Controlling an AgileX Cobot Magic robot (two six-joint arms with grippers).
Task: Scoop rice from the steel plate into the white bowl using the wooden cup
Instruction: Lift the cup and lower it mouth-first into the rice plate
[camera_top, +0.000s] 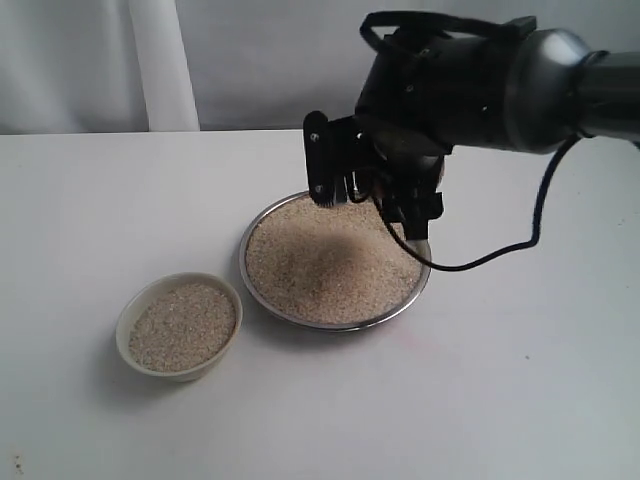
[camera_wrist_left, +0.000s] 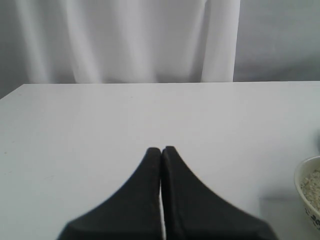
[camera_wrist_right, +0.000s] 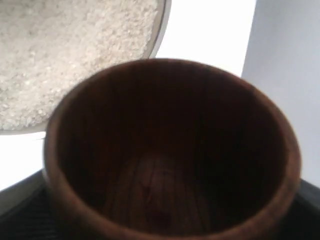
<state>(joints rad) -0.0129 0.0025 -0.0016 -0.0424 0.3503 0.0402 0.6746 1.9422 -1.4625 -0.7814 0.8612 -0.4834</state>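
Note:
The steel plate (camera_top: 262, 296) holds a broad heap of rice (camera_top: 330, 262) in the middle of the table. My right gripper (camera_top: 368, 192) hangs over the plate's far edge, shut on the wooden cup (camera_wrist_right: 170, 150). The cup's dark inside is empty, and it fills the right wrist view, with the plate's rice (camera_wrist_right: 60, 50) and rim (camera_wrist_right: 161, 30) beyond it. In the exterior view the fingers mostly hide the cup. The white bowl (camera_top: 125, 335), to the plate's front left, holds rice (camera_top: 183, 325). My left gripper (camera_wrist_left: 161, 150) is shut on nothing above bare table, with the bowl's rim (camera_wrist_left: 304, 192) at the frame edge.
White curtains (camera_top: 160, 60) hang behind the table's far edge. A black cable (camera_top: 520, 240) loops down from the right arm beside the plate. Bare white tabletop (camera_top: 500, 380) surrounds both dishes.

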